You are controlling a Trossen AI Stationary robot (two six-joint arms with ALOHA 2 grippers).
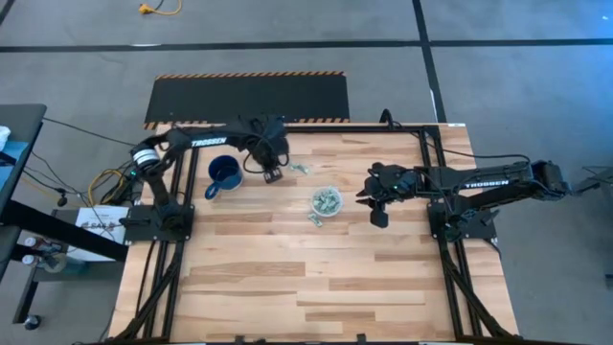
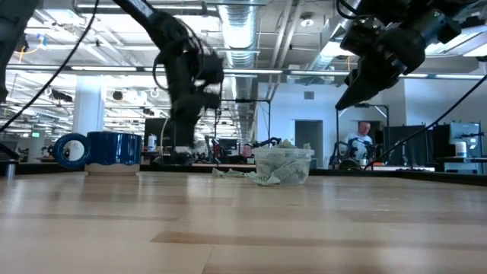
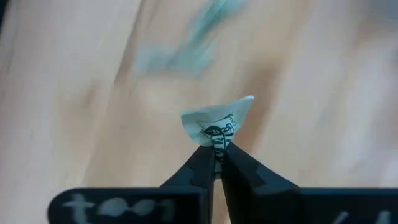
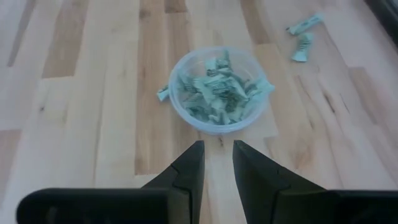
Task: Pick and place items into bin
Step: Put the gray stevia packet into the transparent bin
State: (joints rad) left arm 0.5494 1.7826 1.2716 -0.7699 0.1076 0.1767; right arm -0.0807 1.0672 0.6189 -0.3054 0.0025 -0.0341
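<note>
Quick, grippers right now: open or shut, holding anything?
Left gripper: shut on a wrapped piece, near the blue mug.
Right gripper: slightly open, empty, above the table short of the cup.

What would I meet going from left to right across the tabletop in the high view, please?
Dark blue mug → left gripper, jaws shut on a wrapped piece → loose pieces → clear cup of pieces → right gripper.

Likely robotics lab: exposed ceiling ducts [image 2: 251,23], concrete floor [image 1: 86,67], hazard-striped mat [image 1: 247,98].
</note>
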